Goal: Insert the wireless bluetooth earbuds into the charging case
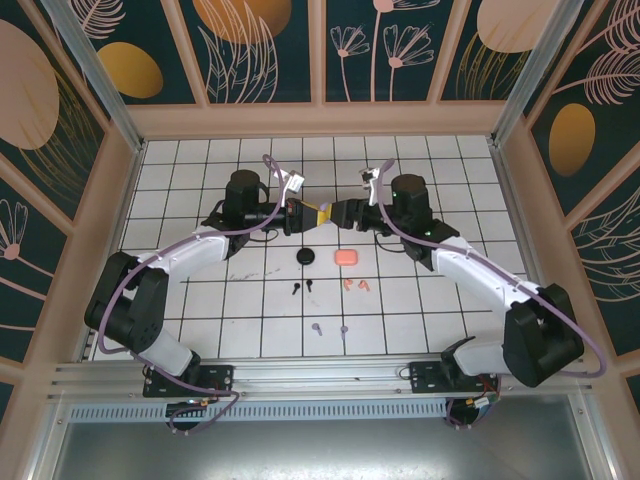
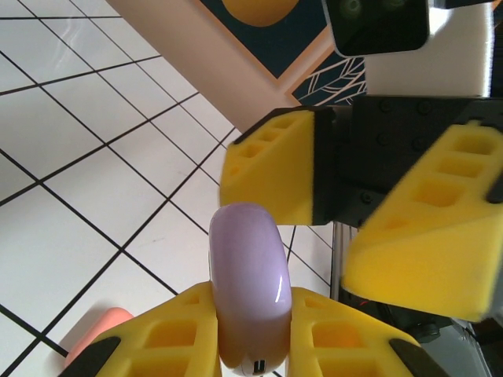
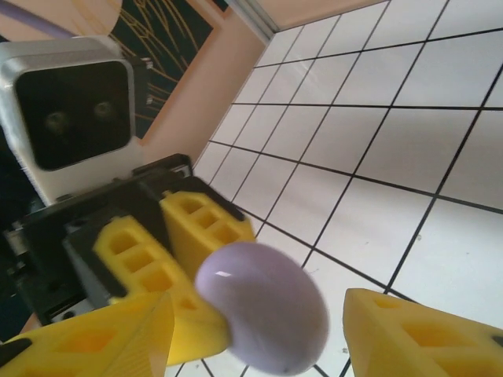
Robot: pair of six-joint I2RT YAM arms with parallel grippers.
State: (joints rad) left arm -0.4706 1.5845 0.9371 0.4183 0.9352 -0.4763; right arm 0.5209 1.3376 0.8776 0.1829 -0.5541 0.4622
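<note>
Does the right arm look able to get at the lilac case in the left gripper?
Probably yes: the right gripper stands open, a finger on either side of the lilac case, whose free end sticks out of the left gripper.

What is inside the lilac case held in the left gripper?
The lilac case, clamped in the left gripper, is closed, so its inside is covered. Two lilac earbuds lie on the table.

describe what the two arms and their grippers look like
Both the left arm and right arm have white curved links between bulky black joints, with a purple cable running along each. The left gripper and right gripper have black bodies and chunky yellow fingers with rectangular cut-outs. A white box camera sits on the wrist.
</note>
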